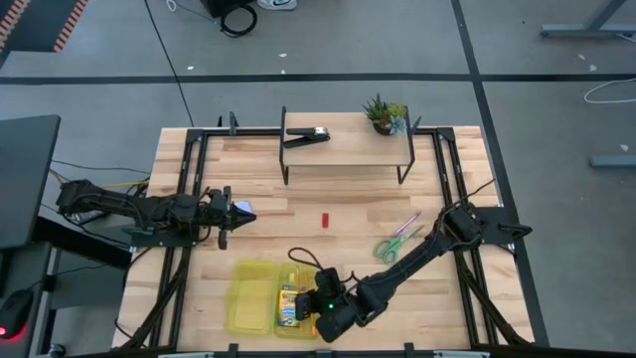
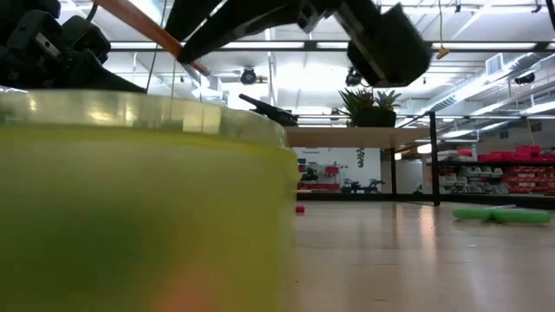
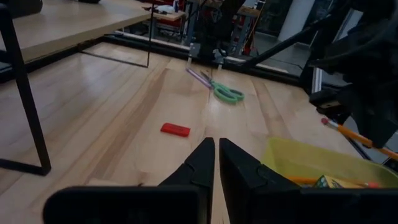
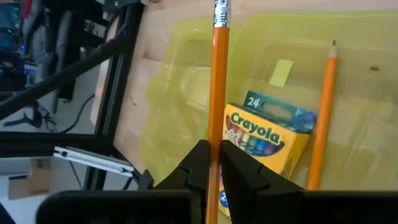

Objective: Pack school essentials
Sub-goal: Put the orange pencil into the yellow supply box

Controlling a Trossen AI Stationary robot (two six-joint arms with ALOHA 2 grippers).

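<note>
Both arms are matte black, built of slim tubular links joined by bulkier blocky joints. The left gripper (image 3: 216,163) ends in two tapered, wedge-shaped black fingers on a broad flat black bar. The right gripper (image 4: 210,163) looks identical. A small green light glows on the right arm's wrist.

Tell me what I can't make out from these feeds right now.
- Low view: the yellow box fills the near side, hiding its contents and the table behind it.
- High view: the right gripper covers part of the crayon box; the held pencil is too small to trace there.
- Left wrist view: what the left gripper grips, if anything, is unclear; jaws nearly together.
- Right wrist view: the pencil's tip is cut off below.
</note>
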